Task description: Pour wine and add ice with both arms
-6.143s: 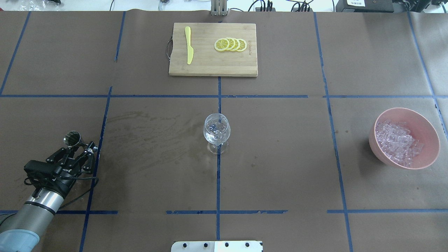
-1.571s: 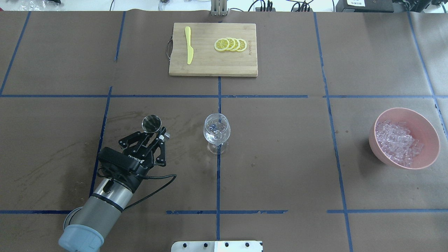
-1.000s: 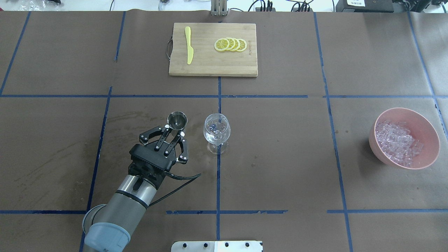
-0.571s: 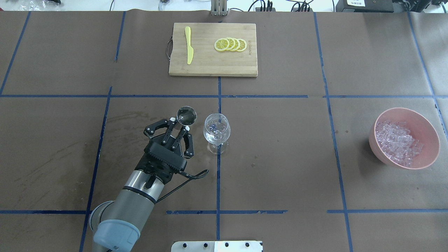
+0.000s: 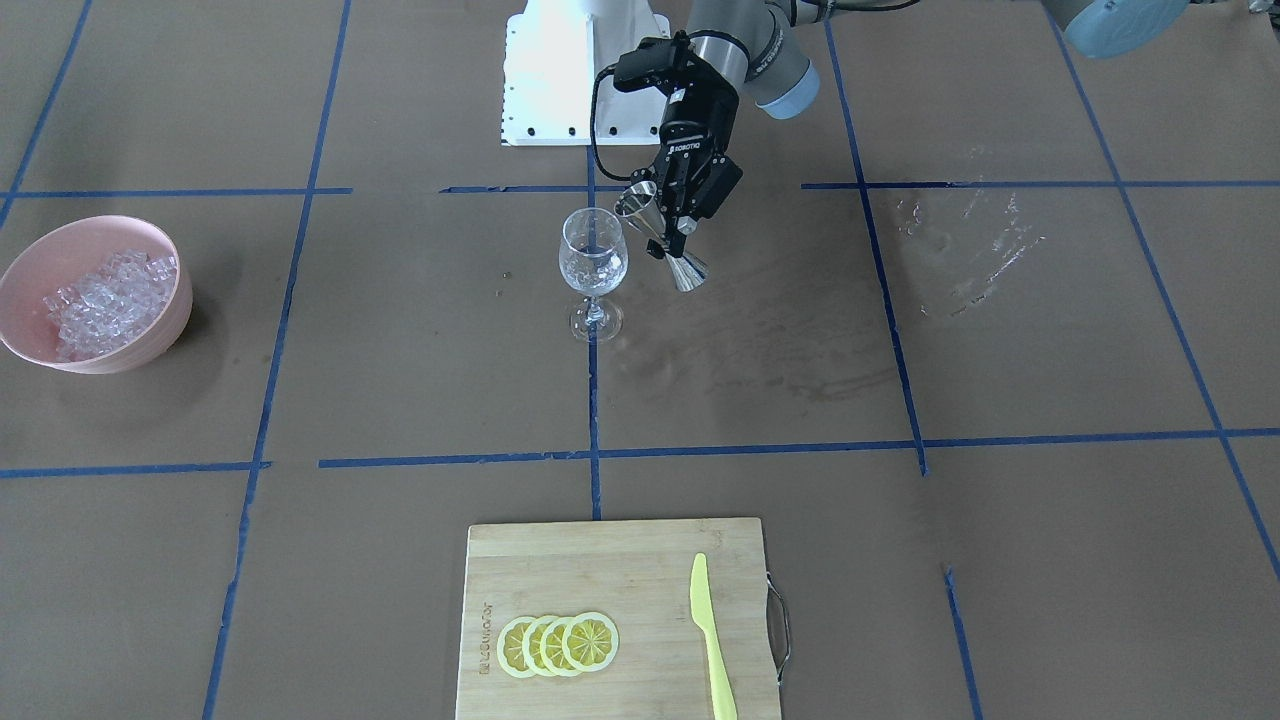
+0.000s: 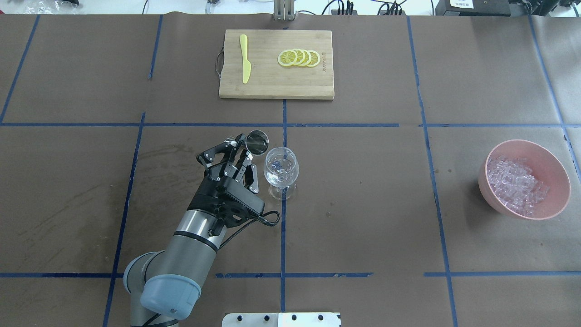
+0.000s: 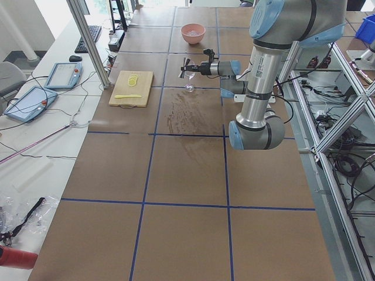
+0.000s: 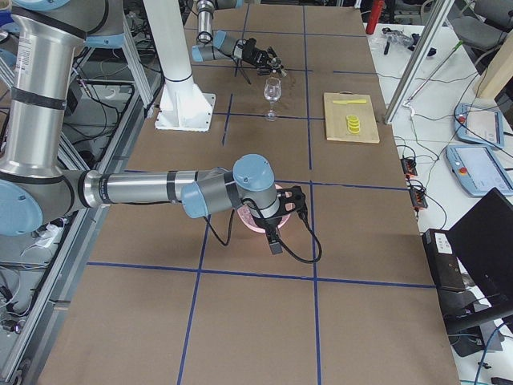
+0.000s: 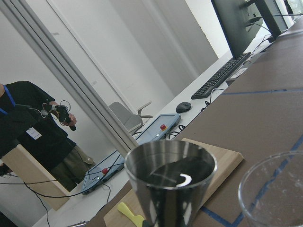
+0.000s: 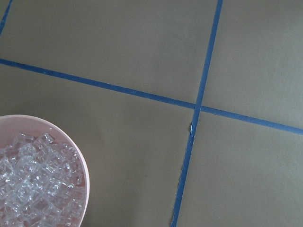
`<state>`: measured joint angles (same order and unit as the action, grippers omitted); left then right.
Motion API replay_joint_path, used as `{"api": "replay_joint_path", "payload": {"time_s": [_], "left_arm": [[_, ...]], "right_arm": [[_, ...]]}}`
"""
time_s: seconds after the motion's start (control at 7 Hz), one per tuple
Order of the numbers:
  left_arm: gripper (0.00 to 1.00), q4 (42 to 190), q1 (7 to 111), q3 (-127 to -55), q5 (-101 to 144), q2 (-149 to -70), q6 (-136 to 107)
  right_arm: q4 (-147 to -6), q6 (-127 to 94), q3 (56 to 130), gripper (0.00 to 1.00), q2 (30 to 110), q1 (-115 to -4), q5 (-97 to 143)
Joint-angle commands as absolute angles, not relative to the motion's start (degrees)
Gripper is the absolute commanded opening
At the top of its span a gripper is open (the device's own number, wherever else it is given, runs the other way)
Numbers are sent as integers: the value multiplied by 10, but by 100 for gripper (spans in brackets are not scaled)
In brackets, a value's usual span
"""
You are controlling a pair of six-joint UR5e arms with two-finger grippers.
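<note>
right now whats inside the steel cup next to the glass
No wine shows in the cup, only dark reflections and a bright glint on its surface. The steel wall hides the bottom.

One glass [image 6: 281,167], one jigger [image 6: 257,141], one bowl [image 6: 556,170], seemingly four lemon slices [image 6: 299,57].

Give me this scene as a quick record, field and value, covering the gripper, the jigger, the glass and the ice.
left gripper: shut on the jigger's waist
jigger: tilted, upper rim beside the glass's rim
wine: none seen in the jigger's upper cup
wine glass: upright, no dark liquid visible
ice: in pink bowl, robot's right side
cutting board: holds knife and lemon slices
</note>
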<state>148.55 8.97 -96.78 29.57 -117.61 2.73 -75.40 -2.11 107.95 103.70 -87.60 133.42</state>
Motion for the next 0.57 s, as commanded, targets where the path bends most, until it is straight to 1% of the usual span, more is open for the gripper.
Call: {"api": "replay_joint_path", "payload": {"time_s": [0.0, 0.29, 0.43], "left_arm": [[0, 1477, 90, -967, 272, -1185, 124], [0, 1478, 89, -967, 270, -1186, 228], [0, 1478, 88, -967, 254, -1200, 281]], "right_arm": [[-754, -21, 1078, 100, 1037, -875, 1335], [-754, -21, 1078, 100, 1037, -876, 1335], [-754, -21, 1078, 100, 1037, -876, 1335]]}}
